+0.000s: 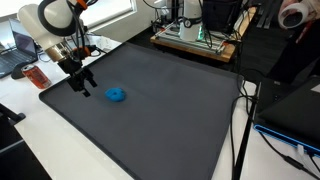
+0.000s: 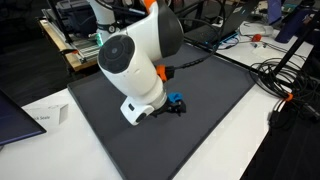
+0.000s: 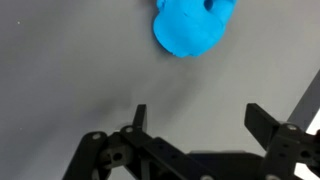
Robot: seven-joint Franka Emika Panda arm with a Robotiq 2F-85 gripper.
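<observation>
Bench (image 1: 60, 145) is white with a flat top. A large dark grey mat (image 1: 170, 115) lies flat on it and covers most of the surface. A white margin shows along the mat edges in both exterior views.

On the mat there is one small blue object (image 1: 116, 95), alone and clear of every edge. In the wrist view it rests directly on the grey surface.

Off the mat, directly on the bench:
- An orange-red item (image 1: 37, 76) sits just beside a mat corner.
- Cables (image 2: 283, 80) are looped along one mat edge.
- A white paper sheet (image 2: 45, 115) lies near another corner.
- A dark flat slab (image 2: 12, 125) lies beside the sheet; can't tell what it is.
</observation>
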